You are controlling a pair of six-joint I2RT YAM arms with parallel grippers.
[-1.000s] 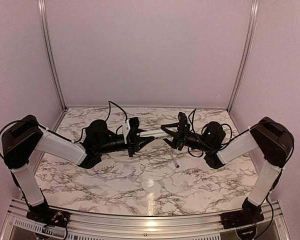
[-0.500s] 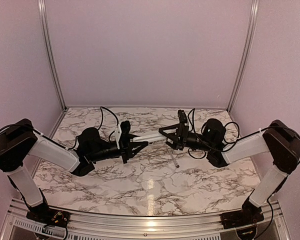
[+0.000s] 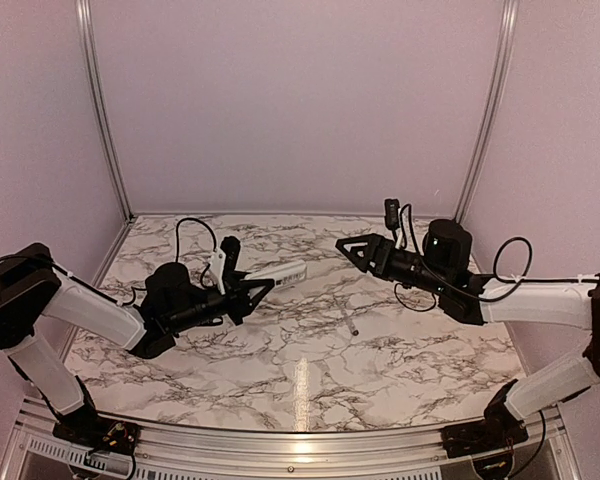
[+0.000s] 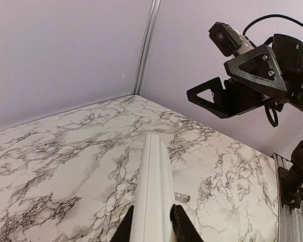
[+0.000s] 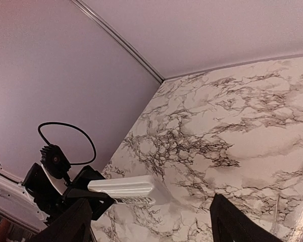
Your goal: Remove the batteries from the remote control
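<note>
Top external view showed left fingers (image 3: 252, 288) clamped on the slim white rectangular remote control (image 3: 280, 272); right fingers (image 3: 352, 252), apart beyond its tip, likely needed a level, steady approach.

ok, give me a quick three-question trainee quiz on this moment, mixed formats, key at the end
1. True or false: the right pincer is shut on the slim white rectangular remote control.
2. Where is the thin grey pen-like rod? A) lying on the marble-patterned table B) in the right pincer C) on top of the remote control
3. Fill in: the remote control is held off the table by the ____ pincer.
Key: 1 false, its jaws stand open, apart from the remote control. 2 A. 3 left, the left pincer grips one end.
</note>
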